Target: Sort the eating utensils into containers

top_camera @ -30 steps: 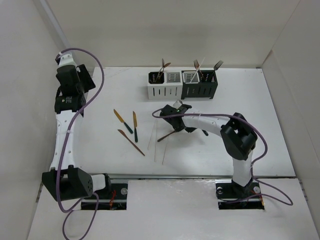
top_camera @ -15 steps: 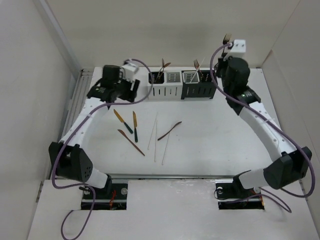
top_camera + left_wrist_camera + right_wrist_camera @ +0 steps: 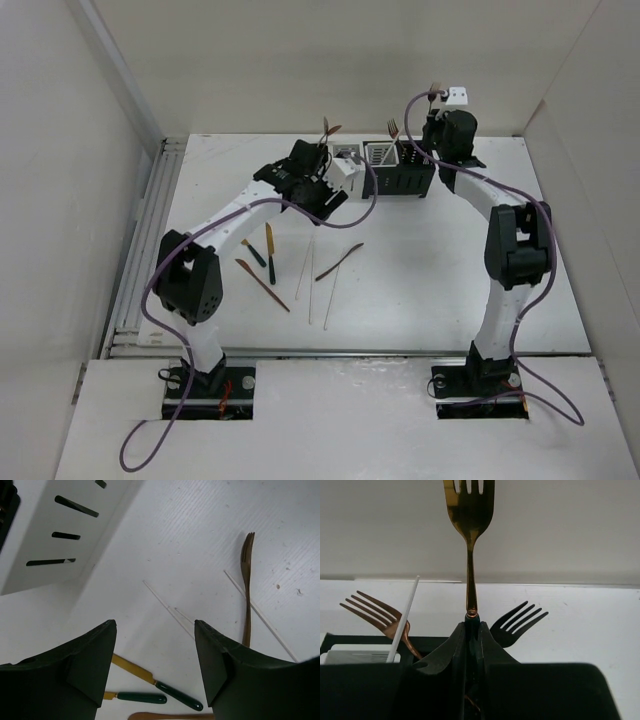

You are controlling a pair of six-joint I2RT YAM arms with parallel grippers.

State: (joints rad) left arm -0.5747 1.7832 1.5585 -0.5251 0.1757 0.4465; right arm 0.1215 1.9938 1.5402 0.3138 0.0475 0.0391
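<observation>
Gold fork (image 3: 468,510), clamped by the right gripper (image 3: 471,630) at the black container (image 3: 410,180), may snag standing forks (image 3: 372,611) if lowered off-centre; left gripper (image 3: 155,630) hangs open and empty.

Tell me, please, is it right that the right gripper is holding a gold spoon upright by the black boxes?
Not quite: the right gripper holds a gold fork, not a spoon, upright by the black boxes; the right wrist view shows its tines.

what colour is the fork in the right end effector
Gold fork, best in right wrist view.
</observation>
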